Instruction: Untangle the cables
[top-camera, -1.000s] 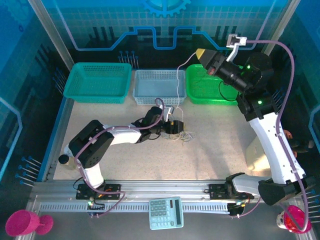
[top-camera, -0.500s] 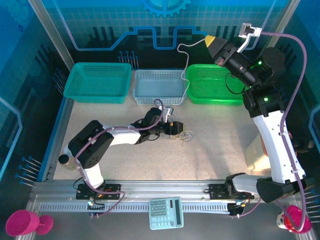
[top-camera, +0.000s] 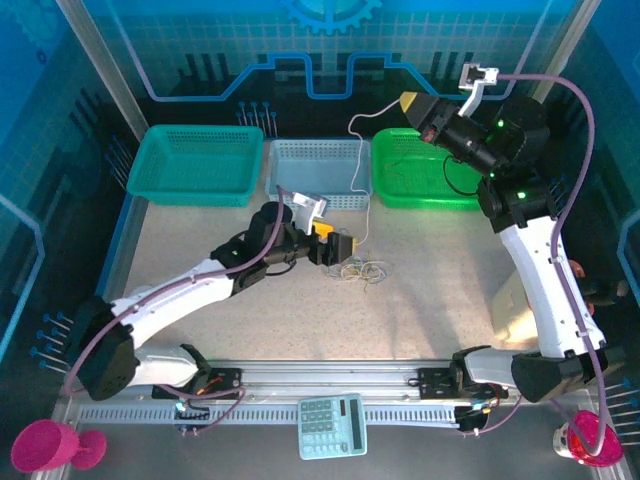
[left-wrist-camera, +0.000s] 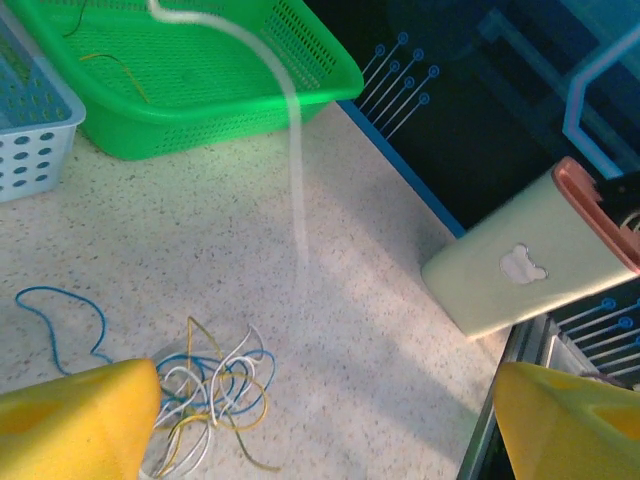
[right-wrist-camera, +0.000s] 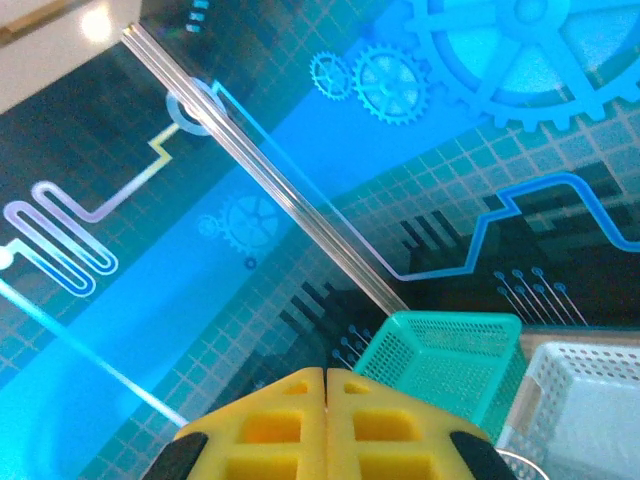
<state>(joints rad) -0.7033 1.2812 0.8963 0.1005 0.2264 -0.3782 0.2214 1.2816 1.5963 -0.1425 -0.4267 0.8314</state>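
**Top view:** the right hand (top-camera: 405, 102), upper right, is clamped on a white cable (top-camera: 351, 126) that hangs toward the cables (top-camera: 362, 270) on the desk (top-camera: 440, 290) at centre. The left hand (top-camera: 335, 245) sits just left of them.

**Left wrist view:** the fingers are spread wide above the clump, lower left.

**Right wrist view:** the fingers meet.

**Step judged:** one strand has been extracted. The next move calls for carrying it away from the clump and putting it down.

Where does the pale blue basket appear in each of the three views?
Top external: the pale blue basket stands at the far table edge, between the teal basket and the green basket.
Left wrist: pale blue basket at the left edge, beside the green basket.
Right wrist: bottom right corner, beside the teal basket.
Shared landmark: the dark wall with blue printed lines.
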